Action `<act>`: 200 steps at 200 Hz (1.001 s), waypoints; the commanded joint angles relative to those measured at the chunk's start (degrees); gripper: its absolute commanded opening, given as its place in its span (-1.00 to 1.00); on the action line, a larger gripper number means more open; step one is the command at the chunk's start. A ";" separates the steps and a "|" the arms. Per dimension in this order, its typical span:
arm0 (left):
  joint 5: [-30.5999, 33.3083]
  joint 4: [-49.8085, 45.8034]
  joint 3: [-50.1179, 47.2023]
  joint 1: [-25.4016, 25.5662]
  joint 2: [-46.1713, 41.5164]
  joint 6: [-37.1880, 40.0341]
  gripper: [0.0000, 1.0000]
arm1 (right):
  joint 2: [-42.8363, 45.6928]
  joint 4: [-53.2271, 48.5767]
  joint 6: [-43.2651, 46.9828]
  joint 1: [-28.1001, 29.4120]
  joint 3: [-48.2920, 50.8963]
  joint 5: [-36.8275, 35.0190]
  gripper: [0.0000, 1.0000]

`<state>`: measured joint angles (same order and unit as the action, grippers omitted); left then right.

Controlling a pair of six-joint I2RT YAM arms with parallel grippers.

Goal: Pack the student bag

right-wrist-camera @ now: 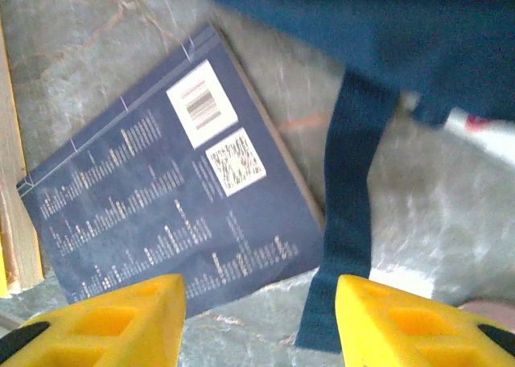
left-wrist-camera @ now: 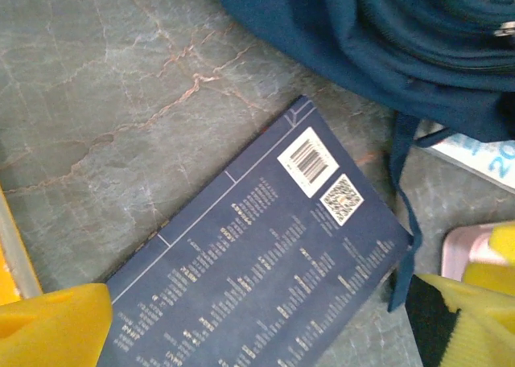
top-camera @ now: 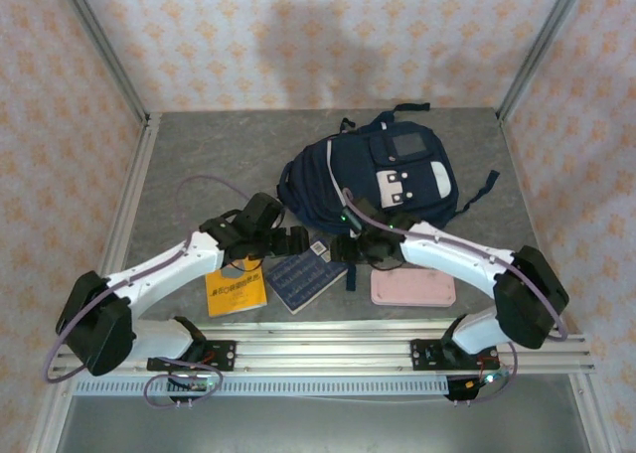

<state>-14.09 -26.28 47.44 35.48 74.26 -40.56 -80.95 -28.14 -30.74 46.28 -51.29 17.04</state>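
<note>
Hovering over a blue book (top-camera: 306,274) at 7 o'clock of the student bag (top-camera: 368,180)
Left tool (left-wrist-camera: 265,319) spread wide, right tool (right-wrist-camera: 257,315) parted over a blue strap (right-wrist-camera: 346,190); student bag lying flat toward 12 o'clock on the desk (top-camera: 199,155)

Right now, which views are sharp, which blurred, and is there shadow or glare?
Top external: even light, a soft shadow on the back wall behind the student bag. Left wrist: sharp on the blue book and its barcode. Right wrist: smeared, the bag's strap blurred, glare on the table.
</note>
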 commanded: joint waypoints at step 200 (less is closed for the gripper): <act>-12.66 21.86 -5.73 -0.59 19.23 -2.92 0.81 | -8.89 35.15 -28.43 3.92 17.30 -4.99 -0.22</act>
<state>-17.12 -11.66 44.16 33.87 89.69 -41.98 -85.80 8.64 -61.84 51.37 -32.34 16.47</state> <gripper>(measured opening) 0.907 0.398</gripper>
